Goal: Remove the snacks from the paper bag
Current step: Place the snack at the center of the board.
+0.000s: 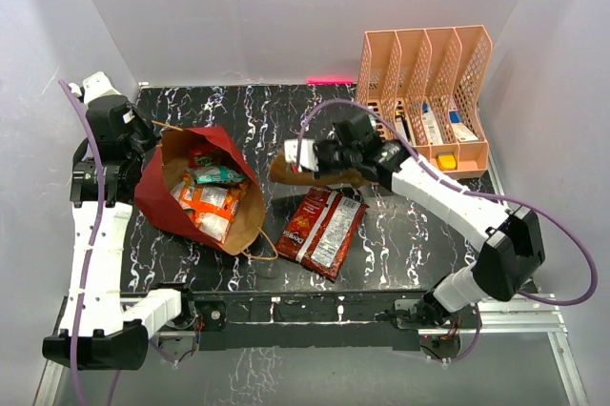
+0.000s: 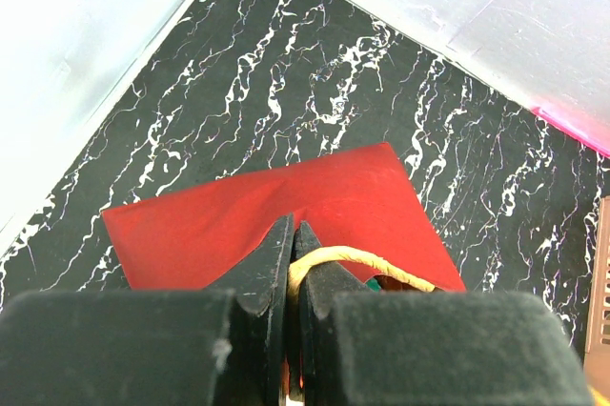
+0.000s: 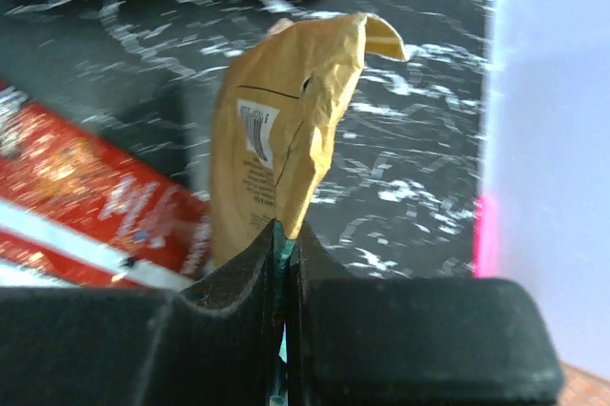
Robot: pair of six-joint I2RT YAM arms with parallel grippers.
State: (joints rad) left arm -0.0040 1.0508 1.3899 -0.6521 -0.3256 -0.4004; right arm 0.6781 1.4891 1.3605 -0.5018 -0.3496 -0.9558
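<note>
Unpacking partway: 1 red packet (image 1: 322,230) lies on the table (image 1: 400,244) beside the paper bag (image 1: 157,187). Right gripper (image 3: 283,230) is clamped on a tan packet (image 3: 286,130). Several snacks (image 1: 210,201) sit inside the bag, and the left gripper (image 2: 293,230) is pinched tight on its rim.

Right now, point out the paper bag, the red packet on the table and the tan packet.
paper bag (image 1: 151,198), top view, red outer wall
red packet (image 1: 322,232), top view, its middle
tan packet (image 3: 286,111), right wrist view, its middle

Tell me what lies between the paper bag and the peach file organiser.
Top view: the right gripper, shut on a tan packet, sits between the paper bag and the file organiser; a red snack packet lies nearer the arm bases.
</note>
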